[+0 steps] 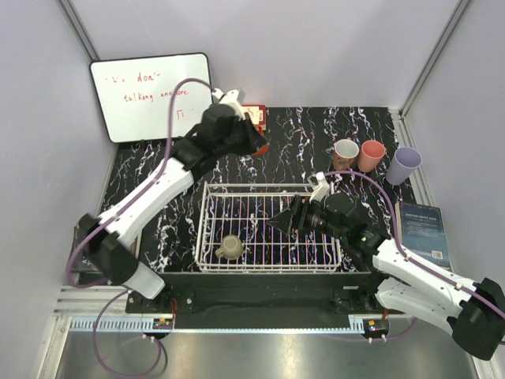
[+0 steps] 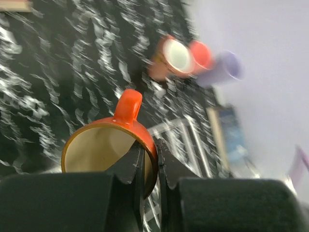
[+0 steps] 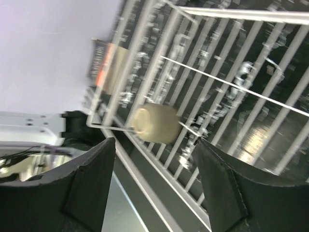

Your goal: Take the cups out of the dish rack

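Note:
My left gripper (image 1: 251, 140) is shut on the rim of the orange cup (image 1: 261, 148), held at the far side of the table beyond the dish rack (image 1: 207, 207). In the left wrist view one finger is inside the orange cup (image 2: 106, 145) and one outside. My right gripper (image 1: 278, 220) is open and empty over the rack. A beige mug (image 1: 230, 247) lies in the rack's near left part; it also shows in the right wrist view (image 3: 157, 124), ahead of the open gripper (image 3: 155, 147). The brown mug (image 1: 345, 154), salmon-pink cup (image 1: 371, 155) and lavender tumbler (image 1: 404, 166) stand at the back right. The dark blue mug is out of view.
A whiteboard (image 1: 150, 95) leans at the back left. A red box (image 1: 255, 115) sits behind the left gripper. A blue book (image 1: 424, 230) lies at the right edge. Grey walls close in on the table's sides.

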Controlling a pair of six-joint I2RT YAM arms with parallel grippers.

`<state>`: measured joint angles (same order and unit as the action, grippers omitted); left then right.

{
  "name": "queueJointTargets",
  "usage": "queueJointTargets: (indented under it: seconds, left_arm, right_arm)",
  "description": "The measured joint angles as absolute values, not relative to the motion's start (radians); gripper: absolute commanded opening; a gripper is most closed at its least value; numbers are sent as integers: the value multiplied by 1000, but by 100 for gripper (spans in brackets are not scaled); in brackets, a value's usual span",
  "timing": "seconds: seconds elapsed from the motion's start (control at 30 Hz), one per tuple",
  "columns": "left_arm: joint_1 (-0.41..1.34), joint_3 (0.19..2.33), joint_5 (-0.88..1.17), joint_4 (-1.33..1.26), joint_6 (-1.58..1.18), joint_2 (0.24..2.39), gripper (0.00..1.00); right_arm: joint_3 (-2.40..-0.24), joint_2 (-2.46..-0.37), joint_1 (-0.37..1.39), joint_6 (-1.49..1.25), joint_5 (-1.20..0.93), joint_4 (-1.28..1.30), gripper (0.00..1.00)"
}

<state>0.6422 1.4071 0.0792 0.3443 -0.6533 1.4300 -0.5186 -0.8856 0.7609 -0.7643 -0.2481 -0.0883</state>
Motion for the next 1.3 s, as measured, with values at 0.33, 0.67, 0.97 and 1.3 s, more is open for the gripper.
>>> queueJointTargets:
  seconds: [0.33,0.67,0.97,1.3]
  left_arm:
    - [643,1952,-212,719,-507,2004,0]
    - [643,2113,-297,906,-471,2295,0]
    - [643,2194,-321,972,-458,2374,0]
    - [643,2228,-323,978,-451,2432,0]
  right_arm:
    - [-539,-908,761,-712,-131,93,73]
    - [-538,-917,761,-685,-114,133,73]
    - [-538,-933,761,-676,-114,142,73]
    - [-538,-959,761,-661,-115,147,73]
